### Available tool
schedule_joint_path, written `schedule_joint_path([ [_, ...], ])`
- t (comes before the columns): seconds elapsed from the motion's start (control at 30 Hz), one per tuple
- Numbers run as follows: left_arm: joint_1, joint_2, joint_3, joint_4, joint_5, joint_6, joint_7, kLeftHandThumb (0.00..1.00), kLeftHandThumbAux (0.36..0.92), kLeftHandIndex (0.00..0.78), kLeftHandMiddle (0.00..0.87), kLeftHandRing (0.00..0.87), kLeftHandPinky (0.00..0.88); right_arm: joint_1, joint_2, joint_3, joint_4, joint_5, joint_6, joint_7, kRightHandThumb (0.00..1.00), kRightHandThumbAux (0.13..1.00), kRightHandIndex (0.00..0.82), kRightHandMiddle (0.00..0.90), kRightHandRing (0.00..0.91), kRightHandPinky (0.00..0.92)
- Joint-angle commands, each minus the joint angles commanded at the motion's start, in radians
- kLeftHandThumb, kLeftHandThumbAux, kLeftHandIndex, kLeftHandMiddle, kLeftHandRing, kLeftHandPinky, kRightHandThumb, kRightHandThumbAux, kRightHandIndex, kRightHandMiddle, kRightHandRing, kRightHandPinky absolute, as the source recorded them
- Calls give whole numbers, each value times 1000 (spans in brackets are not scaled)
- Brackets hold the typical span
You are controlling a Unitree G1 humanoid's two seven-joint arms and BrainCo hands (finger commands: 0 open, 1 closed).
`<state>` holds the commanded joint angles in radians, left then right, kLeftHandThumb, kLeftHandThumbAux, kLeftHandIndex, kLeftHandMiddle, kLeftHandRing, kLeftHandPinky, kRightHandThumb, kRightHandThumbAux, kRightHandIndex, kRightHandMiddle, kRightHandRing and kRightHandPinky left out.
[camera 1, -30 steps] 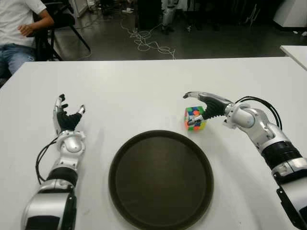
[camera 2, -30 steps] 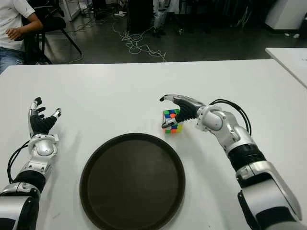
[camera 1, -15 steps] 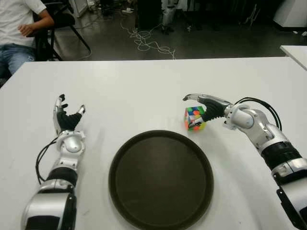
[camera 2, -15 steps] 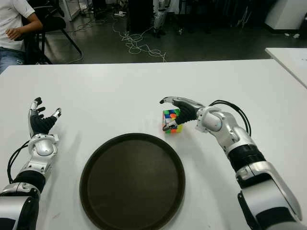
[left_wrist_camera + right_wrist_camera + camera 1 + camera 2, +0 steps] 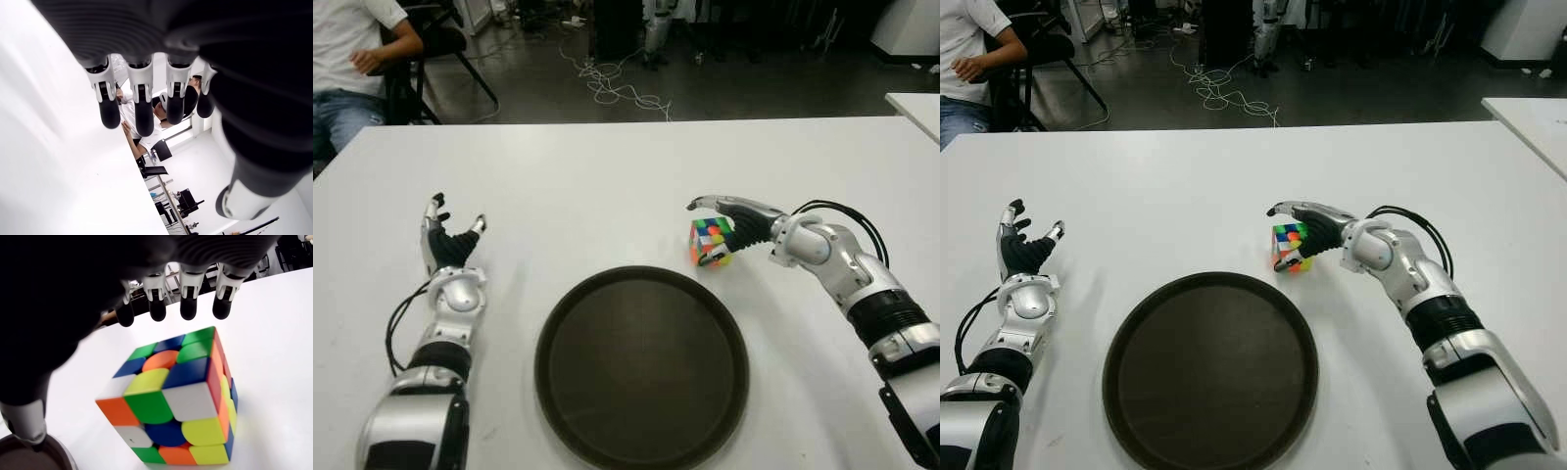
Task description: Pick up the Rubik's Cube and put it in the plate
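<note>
Eye views: the cube [image 5: 711,241] sits on the white surface [image 5: 607,186] just beyond the plate [image 5: 641,364], the right hand [image 5: 736,221] cupped over it, not clenched; left hand [image 5: 450,245] idle and spread, well left of the plate.

Right wrist view: fingers [image 5: 188,296] clear of the cube; closing now could knock it away.

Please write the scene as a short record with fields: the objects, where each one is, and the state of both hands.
cube: scrambled multicoloured Rubik's Cube on the white table, just beyond the plate's far right rim
plate: round dark brown plate, holds nothing
right hand: right hand arched over the cube, fingers extended, cube not gripped
left hand: left hand left of the plate, fingers spread, holds nothing
</note>
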<state>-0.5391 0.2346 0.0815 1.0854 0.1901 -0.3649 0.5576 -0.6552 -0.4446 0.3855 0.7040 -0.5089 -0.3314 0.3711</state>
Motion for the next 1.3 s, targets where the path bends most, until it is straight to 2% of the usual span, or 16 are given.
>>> schedule_joint_path([
  [0.1,1,-1,-1,-3,0,-3,1,426,753,104,153,160,181,-1,-1,1,2,1,-1,1,0,631,0,0,0,0],
  [0.37,0,1,-2,0,3,2,3,412,760,100,150,150,140,-1,-3,-2,-2,7,0,2,0,615,0,0,0,0],
  [0.5,-3,2,-2,5,4,5,4,417,761,104,154,158,174,-8,-5,3,9,-1,2,2,0,614,0,0,0,0],
  [0.63,-3,3,-7,5,13,12,15,385,749,100,150,150,142,-11,-12,6,21,-7,-5,0,0,612,0,0,0,0],
  [0.9,-2,2,-7,5,12,7,13,404,744,97,143,141,139,-13,-22,9,31,-17,-11,-11,0,595,0,0,0,0],
  [1.07,-2,0,-1,1,3,10,6,395,748,96,142,136,118,-11,-25,7,27,-20,-17,-19,0,615,0,0,0,0],
  [1.3,-2,-1,-2,1,6,14,10,393,748,105,159,156,153,-11,-29,0,35,-10,-35,-15,0,623,0,0,0,0],
])
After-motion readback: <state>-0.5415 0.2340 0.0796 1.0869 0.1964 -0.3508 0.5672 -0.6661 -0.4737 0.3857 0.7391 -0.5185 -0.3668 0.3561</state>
